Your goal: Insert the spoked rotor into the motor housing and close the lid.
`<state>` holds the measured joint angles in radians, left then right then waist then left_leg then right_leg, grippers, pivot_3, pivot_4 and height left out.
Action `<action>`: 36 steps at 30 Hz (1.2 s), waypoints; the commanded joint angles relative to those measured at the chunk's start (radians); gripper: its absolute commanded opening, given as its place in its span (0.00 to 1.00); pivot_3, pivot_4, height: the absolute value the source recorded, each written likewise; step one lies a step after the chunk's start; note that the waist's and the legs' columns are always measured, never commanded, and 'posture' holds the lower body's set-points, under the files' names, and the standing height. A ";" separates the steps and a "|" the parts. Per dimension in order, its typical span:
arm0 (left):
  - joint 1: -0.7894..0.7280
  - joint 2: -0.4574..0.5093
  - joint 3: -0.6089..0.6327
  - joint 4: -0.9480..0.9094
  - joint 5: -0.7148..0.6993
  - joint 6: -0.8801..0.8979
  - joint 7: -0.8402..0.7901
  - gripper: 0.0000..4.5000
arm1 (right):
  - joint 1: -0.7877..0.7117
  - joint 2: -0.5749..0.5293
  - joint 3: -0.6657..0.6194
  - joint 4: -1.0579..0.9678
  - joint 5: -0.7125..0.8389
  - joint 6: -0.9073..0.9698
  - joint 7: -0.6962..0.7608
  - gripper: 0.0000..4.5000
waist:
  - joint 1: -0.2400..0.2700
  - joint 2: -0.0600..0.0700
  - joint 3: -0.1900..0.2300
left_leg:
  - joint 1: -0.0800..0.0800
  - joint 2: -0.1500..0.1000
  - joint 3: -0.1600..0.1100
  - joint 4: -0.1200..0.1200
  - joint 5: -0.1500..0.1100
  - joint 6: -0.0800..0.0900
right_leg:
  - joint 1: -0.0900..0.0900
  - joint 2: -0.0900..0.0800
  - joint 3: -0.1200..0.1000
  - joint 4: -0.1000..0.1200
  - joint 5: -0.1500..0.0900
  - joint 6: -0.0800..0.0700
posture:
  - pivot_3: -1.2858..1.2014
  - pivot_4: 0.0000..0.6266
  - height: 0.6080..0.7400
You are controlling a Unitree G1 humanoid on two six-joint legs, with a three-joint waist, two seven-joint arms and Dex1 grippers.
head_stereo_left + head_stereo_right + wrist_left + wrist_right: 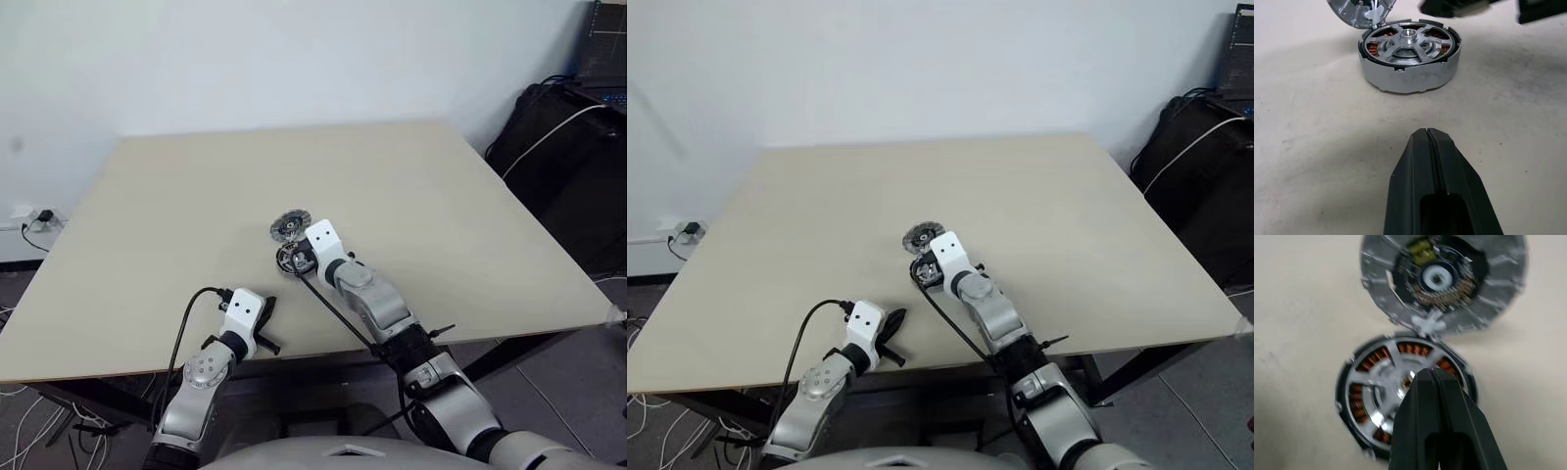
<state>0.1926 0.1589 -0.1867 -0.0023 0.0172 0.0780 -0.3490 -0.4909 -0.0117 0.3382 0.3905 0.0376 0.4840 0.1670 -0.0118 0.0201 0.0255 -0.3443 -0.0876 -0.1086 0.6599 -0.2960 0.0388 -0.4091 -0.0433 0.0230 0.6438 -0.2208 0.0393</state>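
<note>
Beige bench (421, 186) across the middle of the head views, white wall behind, dark bags (563, 147) at the right edge.

Left arm at lower left of the frame, forearm rising from the bottom edge, wrist bent slightly toward centre. Left claw (266, 331) low over the near bench edge, fingers (1436, 161) pressed together to a single seam, pinching nothing. Black cable (186, 323) looping from the wrist down past the bench edge. Well apart from the parts, pointing toward them.

Right arm entering from lower right, reaching diagonally up and left to the frame centre, white wrist block tilted downward. Right claw (1426, 377) pressed together too, tips directly over the middle of the motor housing (1400, 391); contact with the hub cannot be told, the view being blurred there.

Motor housing on the bench just below centre in the head view (292, 258), a low silver drum with copper-brown windings in a ring. Spoked rotor (1409, 40) seated in it, pale spokes running from the central hub over the windings, copper showing through the gaps.

Lid (289, 227) just above the housing in the head view, a round silver disc, open face toward the camera with dark inner parts and a pale centre (1436, 279). Near rim of the lid touching or almost touching the housing rim, seemingly propped at a tilt in the left wrist view. Not on the housing.
</note>
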 commanded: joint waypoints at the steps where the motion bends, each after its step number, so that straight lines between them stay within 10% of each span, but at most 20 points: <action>1: 0.001 -0.004 0.008 -0.023 -0.010 -0.023 0.011 0.00 | -0.057 0.027 -0.014 0.053 -0.027 -0.070 0.013 0.01 | 0.000 0.000 0.000 | 0.000 0.000 0.000 0.000 0.000 0.000 | 0.000 0.000 0.000 0.000 0.000 0.000 | 0.52 0.00 1.00; 14: 0.019 -0.007 0.007 -0.038 -0.015 -0.021 0.024 0.00 | -0.144 0.067 -0.029 0.324 -0.085 -0.035 0.064 0.01 | -0.001 0.001 -0.006 | 0.001 0.000 0.000 0.000 0.000 -0.001 | 0.001 0.000 0.000 0.001 0.000 -0.001 | 0.52 0.00 1.00; 27: -0.003 -0.010 -0.003 -0.021 -0.016 -0.022 0.012 0.00 | -0.115 -0.101 0.082 -0.010 -0.141 -0.055 0.342 0.01 | -0.001 0.002 -0.009 | 0.001 -0.001 -0.001 0.000 0.000 0.000 | 0.001 0.000 0.000 0.001 0.000 -0.001 | 0.52 0.00 1.00; 36: -0.016 -0.023 -0.011 -0.003 -0.013 -0.028 0.008 0.00 | -0.166 -0.284 0.274 -0.157 -0.263 -0.028 0.614 0.42 | 0.001 0.001 -0.008 | 0.001 0.000 -0.001 0.001 0.000 0.000 | 0.001 -0.001 -0.002 0.000 0.000 -0.001 | 0.52 0.00 1.00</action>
<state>0.1934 0.1401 -0.1966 -0.0001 0.0161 0.0757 -0.3376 -0.6136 -0.2883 0.5978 0.2840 -0.1976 0.4547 0.7418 -0.0106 0.0209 0.0173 -0.3437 -0.0881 -0.1092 0.6606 -0.2957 0.0384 -0.4082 -0.0439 0.0214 0.6442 -0.2205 0.0388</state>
